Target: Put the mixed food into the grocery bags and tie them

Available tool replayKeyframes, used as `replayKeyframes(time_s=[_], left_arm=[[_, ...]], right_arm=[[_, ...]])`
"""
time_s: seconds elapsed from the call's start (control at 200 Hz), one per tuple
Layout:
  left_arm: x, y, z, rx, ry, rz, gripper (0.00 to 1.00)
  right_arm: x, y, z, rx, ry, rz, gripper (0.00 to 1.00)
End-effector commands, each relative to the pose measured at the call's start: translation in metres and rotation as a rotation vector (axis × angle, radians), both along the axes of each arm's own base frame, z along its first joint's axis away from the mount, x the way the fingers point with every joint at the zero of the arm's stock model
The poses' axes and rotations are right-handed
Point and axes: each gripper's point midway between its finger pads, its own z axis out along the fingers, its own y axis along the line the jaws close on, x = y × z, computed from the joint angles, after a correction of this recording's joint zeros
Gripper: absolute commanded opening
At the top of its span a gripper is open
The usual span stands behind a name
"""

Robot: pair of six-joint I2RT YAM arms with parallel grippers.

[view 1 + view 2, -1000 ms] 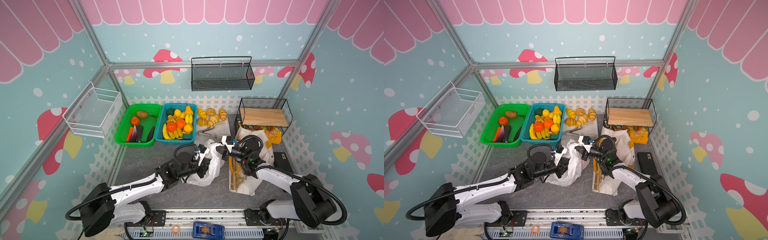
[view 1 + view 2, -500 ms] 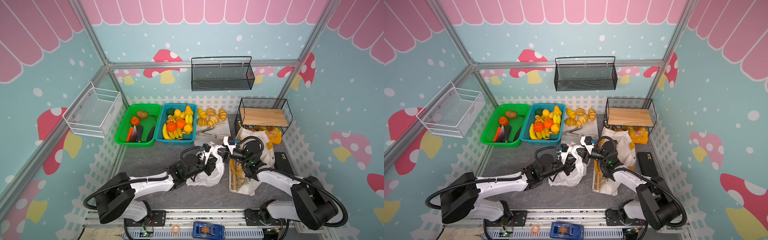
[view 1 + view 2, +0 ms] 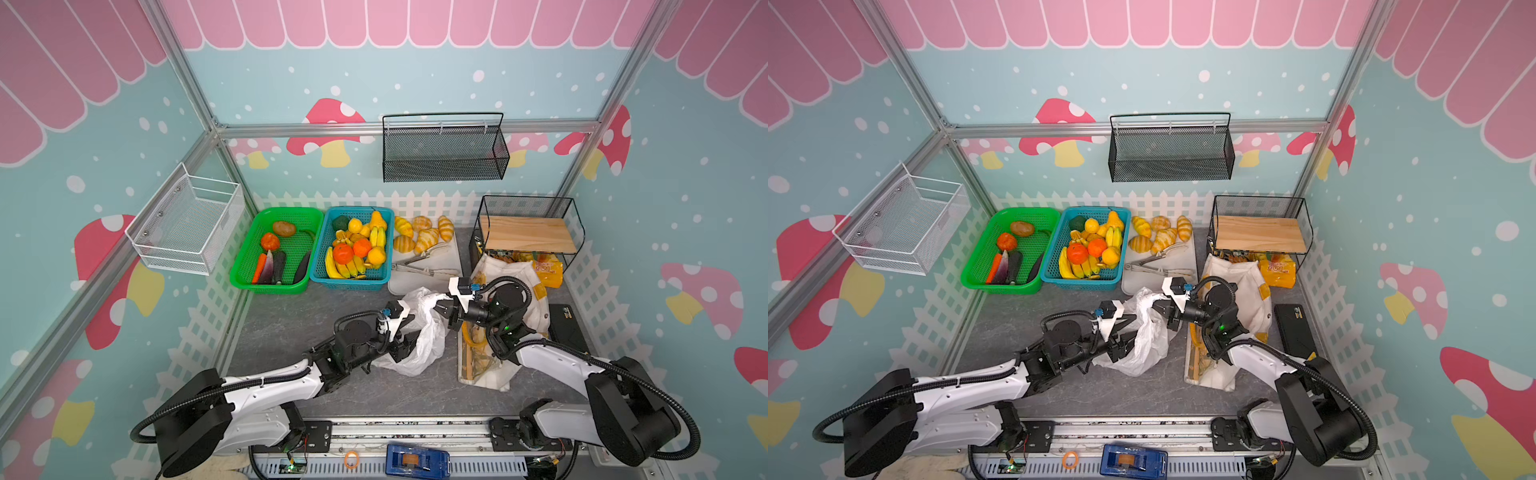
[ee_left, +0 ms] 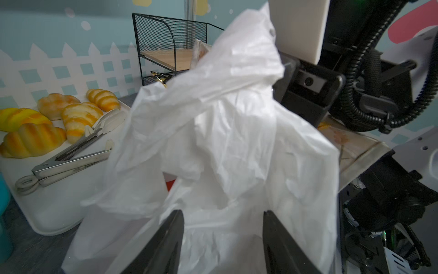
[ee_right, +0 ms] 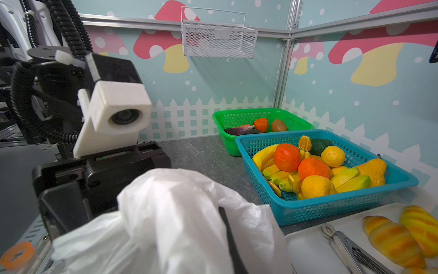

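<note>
Grey stone-look tabletop inside a fenced booth with mushroom wallpaper; green basket and blue basket stand along the back edge.

Plastic bag: thin, white, crumpled; lies mid-table; a sliver of red shows between its folds; contents otherwise hidden.

Tote: white with yellow handles; slumped toward the right edge, beneath the right arm.

Right gripper: jaws pressed together, pinching the bag's top film and holding it raised.

Left gripper: fingers spread; bag film lies between and ahead of them, nothing clamped; set against the bag's flank on the side facing the left edge.

Step, as judged: tying the plastic bag, since its packing looks finished.

Next move calls for the left gripper to close on a free handle strip opposite the right's pinch; the two strips then need crossing without tearing the film or losing the slack.
</note>
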Motion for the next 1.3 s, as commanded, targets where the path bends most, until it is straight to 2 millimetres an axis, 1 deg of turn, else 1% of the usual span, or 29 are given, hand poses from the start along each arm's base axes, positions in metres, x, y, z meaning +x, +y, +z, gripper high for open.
replayKeyframes(time_s=[0.0,0.145,0.25,0.31,0.36,0.455,0.595,0.645,0.705,0.791,0.951,1.121,1.291], left_arm=[[0.004,0.016,0.009,0.009,-0.054,0.036,0.53],[0.013,0.031,0.025,-0.003,-0.082,0.063,0.42],[0.020,0.038,0.034,-0.004,-0.103,0.085,0.34],[0.022,0.037,0.037,0.009,-0.111,0.078,0.30],[0.021,0.032,0.036,0.037,-0.116,0.042,0.29],[0.019,0.021,0.034,0.084,-0.132,-0.020,0.29],[0.023,0.009,0.037,0.092,-0.150,-0.058,0.28],[0.024,0.005,0.035,0.102,-0.150,-0.073,0.28],[0.025,0.001,0.029,0.135,-0.145,-0.094,0.28],[0.026,0.000,0.021,0.175,-0.145,-0.107,0.30],[0.026,-0.001,0.018,0.189,-0.151,-0.127,0.36],[0.024,-0.005,0.019,0.186,-0.158,-0.163,0.38],[0.028,-0.008,0.023,0.169,-0.163,-0.155,0.38]], right_arm=[[-0.005,-0.001,-0.002,-0.006,-0.016,0.027,0.00],[-0.006,-0.001,-0.001,-0.005,-0.021,0.032,0.00],[-0.005,0.000,-0.001,-0.007,-0.020,0.032,0.00],[-0.006,0.000,0.000,-0.007,-0.020,0.033,0.00],[-0.006,0.000,0.000,-0.006,-0.021,0.035,0.00],[-0.006,0.000,-0.002,-0.009,-0.012,0.036,0.00],[-0.006,0.000,-0.001,-0.010,-0.015,0.036,0.00],[-0.006,0.000,-0.002,-0.011,-0.012,0.036,0.00],[-0.006,0.000,-0.002,-0.012,-0.012,0.036,0.00],[-0.006,-0.001,-0.002,-0.014,-0.015,0.032,0.00],[-0.005,0.000,-0.002,-0.016,-0.015,0.034,0.00],[-0.005,0.000,-0.002,-0.016,-0.016,0.034,0.00],[-0.005,0.000,-0.003,-0.017,-0.015,0.036,0.00]])
